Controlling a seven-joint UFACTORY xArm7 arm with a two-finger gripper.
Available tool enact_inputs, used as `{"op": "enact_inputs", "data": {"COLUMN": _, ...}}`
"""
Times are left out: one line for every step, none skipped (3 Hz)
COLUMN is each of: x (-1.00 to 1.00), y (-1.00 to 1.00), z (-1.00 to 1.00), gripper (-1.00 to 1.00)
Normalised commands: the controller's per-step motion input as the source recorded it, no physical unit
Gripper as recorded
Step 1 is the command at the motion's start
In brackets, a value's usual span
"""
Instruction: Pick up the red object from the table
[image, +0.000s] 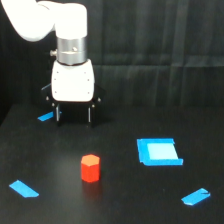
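Exterior view only. White xArm (47, 20) entering from top left, silver wrist ring, white gripper body below it. Gripper (74, 114) hanging toward back of table (115, 200), fingers pointing straight down. Two thin dark fingers (58, 113) visible w/ clear gap between them, nothing in the gap: jaws spread apart, holding nothing. Fingertips low, near table surface; contact w/ surface can't be told against the dark background.

Red object (90, 168) standing upright on table, hex top face up, orange-red, matte. Sits in front of gripper, closer to camera, slightly toward exterior view's right of gripper centre line. Well apart from fingers, not touched by anything. Faint reflection under it on black surface.

Blue square (159, 151) flat on table, toward exterior view's right of red object, apart from it, lighter patch in its middle.

Blue tape strips scattered: one (45, 117) just beside gripper's finger on exterior view's left, near back; one (23, 188) at front left; one (196, 197) at front right. All flat, all clear of red object.

Table black, matte, wide. Dark curtain-like backdrop (160, 35) behind arm.
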Motion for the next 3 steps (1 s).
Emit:
{"op": "enact_inputs", "data": {"x": 0.52, "y": -0.74, "z": 0.18, "gripper": 0.94}}
{"op": "enact_inputs", "data": {"x": 0.47, "y": -0.79, "z": 0.14, "gripper": 0.97}}
{"op": "enact_inputs", "data": {"x": 0.46, "y": -0.86, "z": 0.12, "gripper": 0.95}}
